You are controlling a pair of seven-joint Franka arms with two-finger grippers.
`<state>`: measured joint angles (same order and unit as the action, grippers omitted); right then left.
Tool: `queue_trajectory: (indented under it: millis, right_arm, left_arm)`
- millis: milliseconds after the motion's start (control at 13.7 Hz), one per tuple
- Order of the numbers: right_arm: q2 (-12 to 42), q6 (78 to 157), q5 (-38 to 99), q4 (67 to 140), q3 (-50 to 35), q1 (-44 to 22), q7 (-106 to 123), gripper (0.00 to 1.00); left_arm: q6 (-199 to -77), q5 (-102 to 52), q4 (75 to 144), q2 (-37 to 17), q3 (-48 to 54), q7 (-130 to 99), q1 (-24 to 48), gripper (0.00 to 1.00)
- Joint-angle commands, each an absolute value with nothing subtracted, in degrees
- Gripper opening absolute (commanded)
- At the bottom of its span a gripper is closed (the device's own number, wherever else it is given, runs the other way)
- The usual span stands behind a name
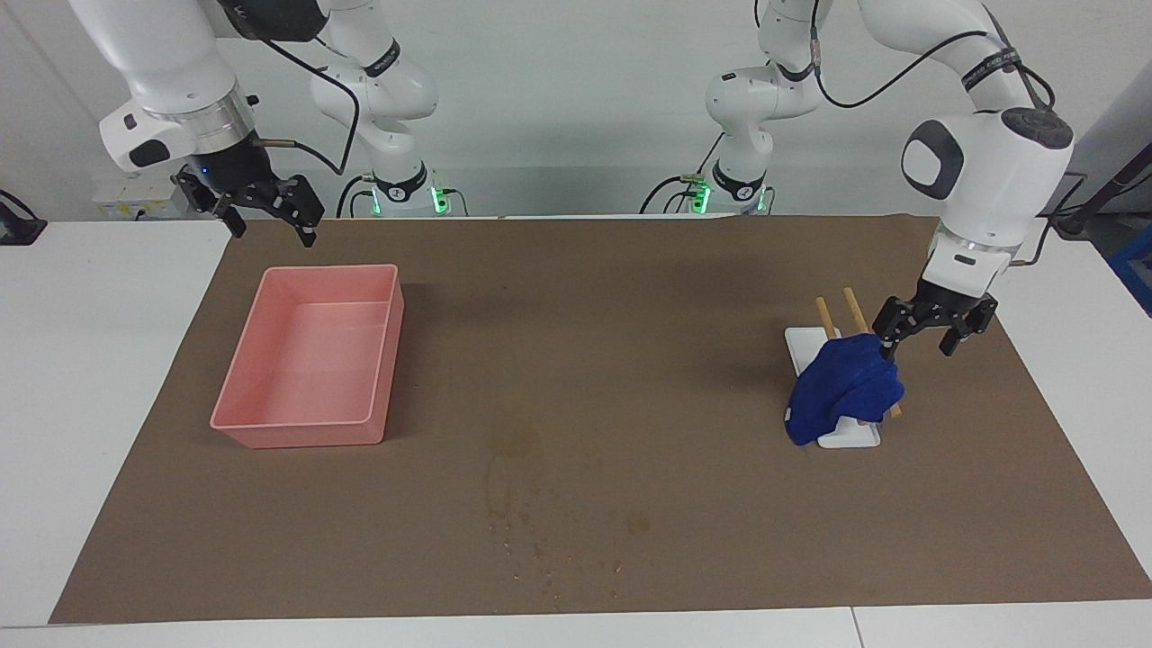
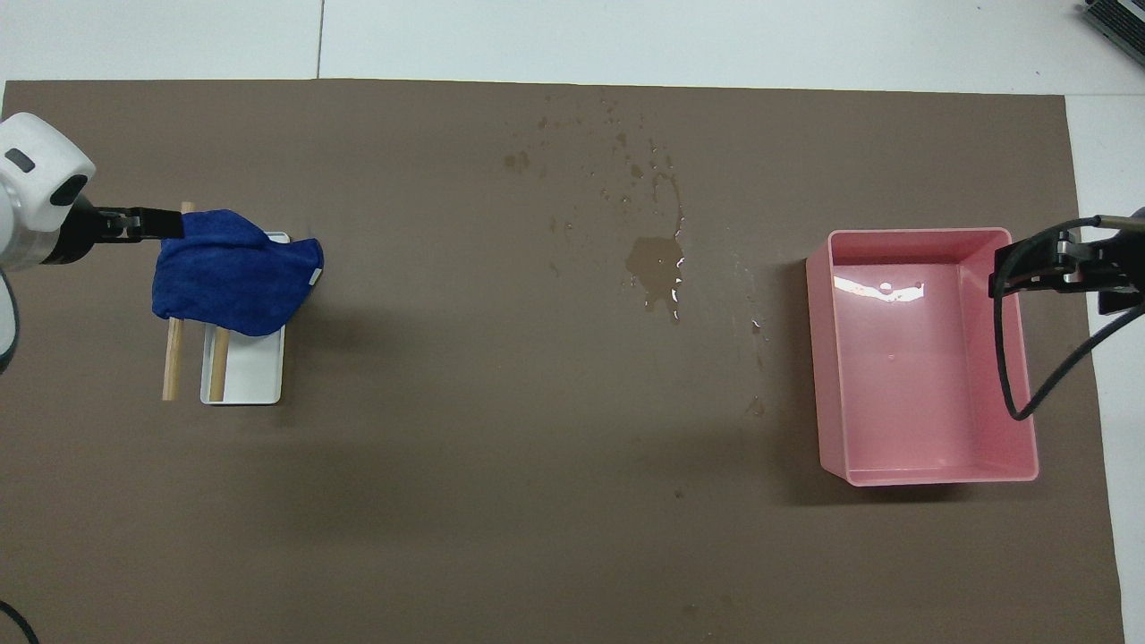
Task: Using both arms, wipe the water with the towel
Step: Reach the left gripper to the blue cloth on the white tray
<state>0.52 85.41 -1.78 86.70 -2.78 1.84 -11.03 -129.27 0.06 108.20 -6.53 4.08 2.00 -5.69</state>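
Near the robots' edge of the brown mat [image 1: 630, 297] you have the right hand [image 1: 267, 213] up in the air over the mat's corner by the pink tray [image 1: 241, 369], fingers spread, holding nothing; that arm waits. A black cable loops off its wrist across the tray's corner in the overhead view.

Left hand [image 1: 920, 346] is over the towel [image 1: 846, 385], toward the edge nearer the robots. Fingers stand apart; you can't tell from either view whether a tip touches the cloth. Nothing is gripped.

The towel, deep blue, drapes over a white flat stand [image 1: 853, 438] and its two wooden sticks [image 1: 823, 315], toward the left arm's end of the bench. Stick ends poke out from under the cloth on the robots' side.

The pink tray sits toward the right arm's end, well apart from the towel. It looks bare inside but for a glossy glare on its floor.

Farther out, between tray and towel, lies the water [image 2: 657, 268]: one dark puddle with a shiny edge, then scattered drops trailing away toward the mat's edge. Nothing stands between towel and puddle.

The white bench [image 1: 108, 360] shows around the mat. Pale wall at the arm bases.
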Motion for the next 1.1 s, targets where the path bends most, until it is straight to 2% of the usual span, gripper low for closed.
queue_trajectory:
  millis: [0,366,513,1026]
  right_arm:
    - [0.26,84.99,-0.79,86.75,-3.08,2.37,-10.55,1.00]
    - [0.09,85.25,-0.79,87.28,-3.08,2.37,-10.90,1.00]
    - [0.00,85.52,-0.79,87.63,-3.08,2.37,-10.90,1.00]
    - [-0.09,85.43,-0.79,87.63,-3.08,2.46,-10.90,1.00]
  left_arm:
    - [-133.94,-0.18,113.01,-5.54,4.04,0.09,-5.19,0.99]
    - [-135.79,-0.18,116.19,-5.36,4.04,-0.35,-5.28,0.95]
    - [-135.97,-0.18,116.19,-5.71,4.04,-1.49,-5.01,0.86]
    - [-135.71,-0.18,116.10,-5.71,4.04,-1.41,-5.10,0.22]
